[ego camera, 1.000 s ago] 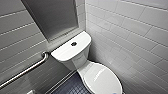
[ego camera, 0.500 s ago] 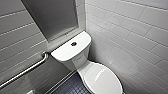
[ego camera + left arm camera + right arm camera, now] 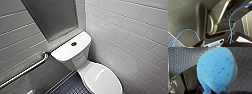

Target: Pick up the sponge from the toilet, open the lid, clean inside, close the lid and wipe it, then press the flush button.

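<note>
Sponge [image 3: 217,70]: bright blue, porous, speckled, rounded. It is pinched at its narrow end in the right gripper [image 3: 216,91], above dark small-square floor tiles [image 3: 180,59].
Toilet [image 3: 80,60]: glossy white ceramic, set in a corner of white brick-laid wall tiles [image 3: 130,32].
Lid [image 3: 102,78]: oval, lying down.
Flush button [image 3: 73,44]: dark, round, centred on the tank top.
Grab bar [image 3: 25,71]: metal, on the wall beside the tank, apart from it.

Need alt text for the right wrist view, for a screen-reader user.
A bright blue speckled sponge, squeezed narrow at one end as if gripped there, hangs close to the camera above a dark blue floor of small square tiles. A glossy black surface sits beside it.
</note>
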Motion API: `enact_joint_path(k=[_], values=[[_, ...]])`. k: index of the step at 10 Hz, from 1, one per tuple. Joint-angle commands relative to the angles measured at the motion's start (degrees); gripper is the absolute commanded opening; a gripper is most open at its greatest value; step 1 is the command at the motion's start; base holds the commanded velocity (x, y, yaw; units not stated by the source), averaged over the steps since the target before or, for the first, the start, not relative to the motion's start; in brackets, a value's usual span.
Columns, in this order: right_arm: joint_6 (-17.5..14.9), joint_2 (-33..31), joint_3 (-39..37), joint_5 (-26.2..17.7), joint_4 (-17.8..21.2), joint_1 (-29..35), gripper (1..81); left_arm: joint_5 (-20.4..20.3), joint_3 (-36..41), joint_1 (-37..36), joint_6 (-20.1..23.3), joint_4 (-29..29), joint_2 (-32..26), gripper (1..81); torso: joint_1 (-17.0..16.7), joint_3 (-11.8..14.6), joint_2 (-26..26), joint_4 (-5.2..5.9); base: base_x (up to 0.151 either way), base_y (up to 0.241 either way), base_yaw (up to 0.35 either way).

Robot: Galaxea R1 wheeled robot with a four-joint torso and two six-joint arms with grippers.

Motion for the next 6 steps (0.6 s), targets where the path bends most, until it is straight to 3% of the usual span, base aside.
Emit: enact_joint_path(k=[1,2,4,6], values=[[0.2,2.9,-1.9,-2.4,-9.0,-8.0,1.0,4.8,0.7,1.3,0.3,-0.1,-0.5,81.1,0.0,1.7,0.0,0.00,0.000,0.000,0.000],[0.2,4.4,-2.6,-1.6,-9.0,-9.1,1.0,4.8,0.6,1.4,0.3,-0.2,-0.6,81.1,-3.7,5.7,5.8,0.00,0.000,0.000,0.000],[0.1,7.9,-5.6,-1.6,-9.1,-10.4,1.0,4.8,-0.2,1.5,0.2,-0.3,-0.4,81.1,-4.7,7.6,7.3,0.00,0.000,0.000,0.000],[0.1,11.2,-8.4,-1.7,-9.3,-11.1,1.0,4.8,-4.5,1.7,0.2,-0.3,1.7,81.1,-7.2,11.5,11.1,0.00,0.000,0.000,0.000]])
